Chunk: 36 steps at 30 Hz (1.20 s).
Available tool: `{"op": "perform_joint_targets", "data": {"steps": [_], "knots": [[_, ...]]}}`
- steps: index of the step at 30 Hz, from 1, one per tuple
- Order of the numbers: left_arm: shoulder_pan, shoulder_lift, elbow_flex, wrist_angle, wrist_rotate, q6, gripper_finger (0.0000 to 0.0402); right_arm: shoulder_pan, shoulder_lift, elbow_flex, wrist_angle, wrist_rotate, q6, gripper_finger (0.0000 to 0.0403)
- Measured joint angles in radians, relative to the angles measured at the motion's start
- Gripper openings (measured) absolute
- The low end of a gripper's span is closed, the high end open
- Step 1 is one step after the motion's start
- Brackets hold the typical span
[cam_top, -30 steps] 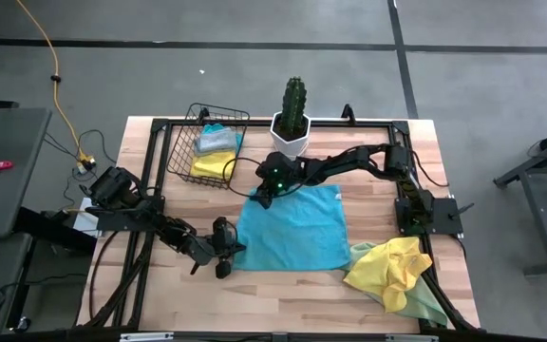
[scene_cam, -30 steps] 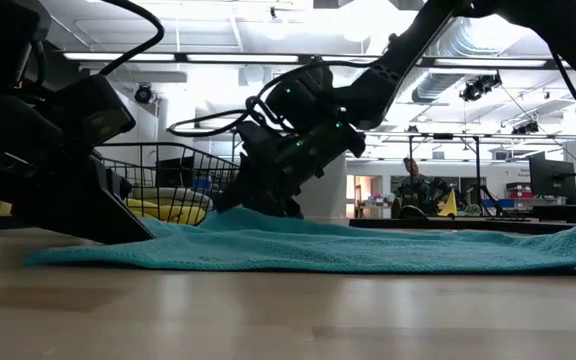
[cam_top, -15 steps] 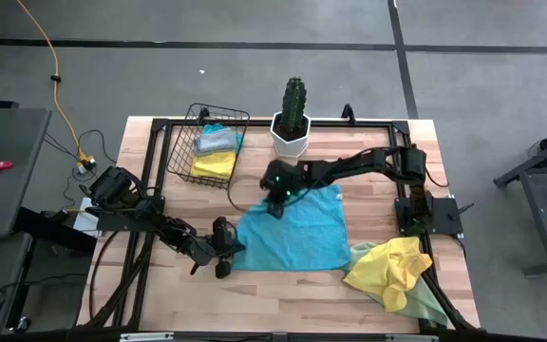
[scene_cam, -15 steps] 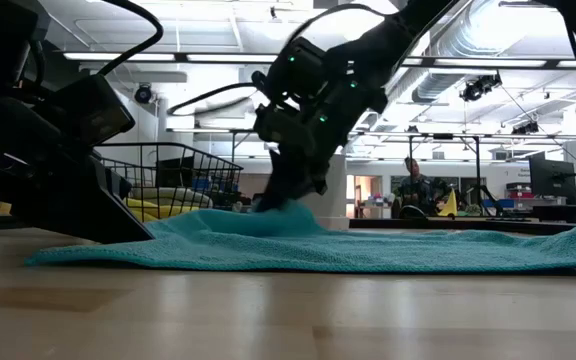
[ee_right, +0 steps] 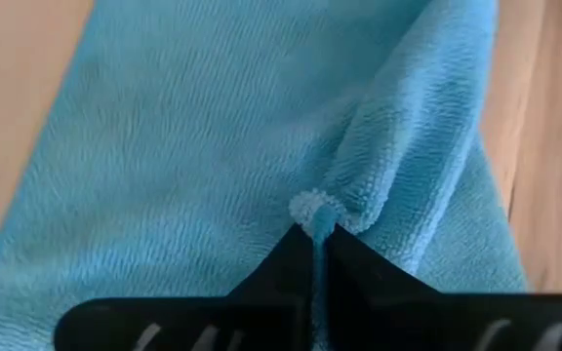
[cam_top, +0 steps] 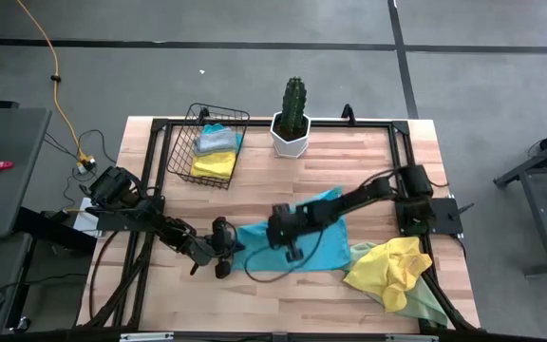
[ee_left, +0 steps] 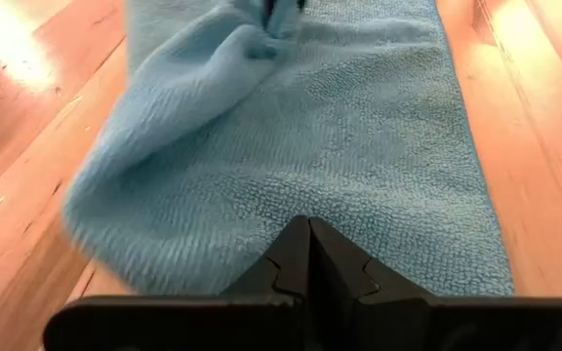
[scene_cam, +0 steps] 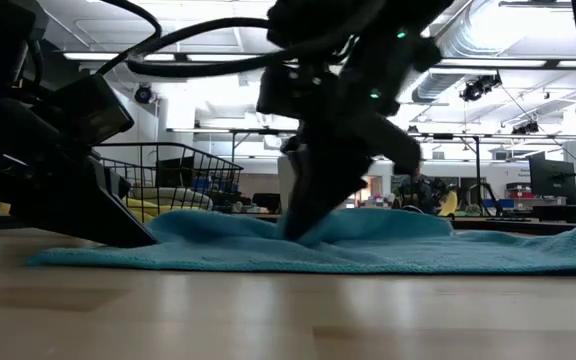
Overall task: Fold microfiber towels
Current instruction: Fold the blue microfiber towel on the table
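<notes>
A turquoise microfiber towel (cam_top: 319, 237) lies on the wooden table, its far left part lifted and drawn over the rest. My right gripper (cam_top: 290, 245) is above the towel's middle, shut on a corner of it. My left gripper (cam_top: 227, 249) is low at the towel's near left corner, shut and pressing on top of the cloth. In the low view the right gripper (scene_cam: 308, 215) stands over a raised ridge of the towel (scene_cam: 388, 240). My left gripper presses down the towel's near left edge (ee_left: 305, 210) with its two shut fingers, slanting down from the table's left. That part of the cloth lies flat on the table. My right gripper pinches the towel's corner (ee_right: 312, 209) between its fingertips, pointing steeply down. A small tuft of the corner shows past the tips. A fold of the cloth (ee_right: 408, 146) trails slack from the hold down onto the rest of the towel.
A wire basket (cam_top: 186, 142) at the far left holds folded yellow and grey-blue towels. A potted cactus (cam_top: 293, 122) stands at the far middle. A heap of yellow and pale green towels (cam_top: 395, 271) lies at the near right corner.
My right gripper has shut on the towel's far left corner and carried it toward the near edge while rolling its wrist. The far left part of the towel has folded over the middle. The near edge and the far right corner have stayed put.
</notes>
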Motion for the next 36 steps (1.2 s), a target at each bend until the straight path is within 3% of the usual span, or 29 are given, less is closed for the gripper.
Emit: {"op": "perform_joint_targets", "data": {"steps": [4, 17, 21, 26, 30, 36], "knots": [[0.000, 0.000, 0.000, 0.000, -0.001, 0.000, 0.0000, 0.059, 0.000, 0.000, -0.061, 0.083, -0.004, 0.0002], [0.000, 0.001, 0.000, 0.000, -0.004, 0.000, 0.0000, 0.126, 0.000, 0.000, -0.074, 0.166, 0.115, 0.0005], [0.000, 0.001, -0.001, -0.001, -0.013, 0.000, 0.0000, 0.111, -0.001, 0.000, -0.074, 0.238, 0.133, 0.0042], [0.000, 0.001, -0.001, -0.001, -0.013, 0.000, 0.0000, 0.103, -0.048, 0.000, -0.065, 0.311, 0.118, 0.0121], [0.000, 0.001, -0.001, -0.002, -0.013, 0.000, 0.0000, 0.124, -0.124, 0.000, -0.063, 0.234, 0.121, 0.0171], [-0.008, 0.001, -0.001, -0.003, -0.017, 0.000, 0.0000, 0.177, -0.151, 0.000, -0.047, -0.064, 0.220, 0.0189]]}}
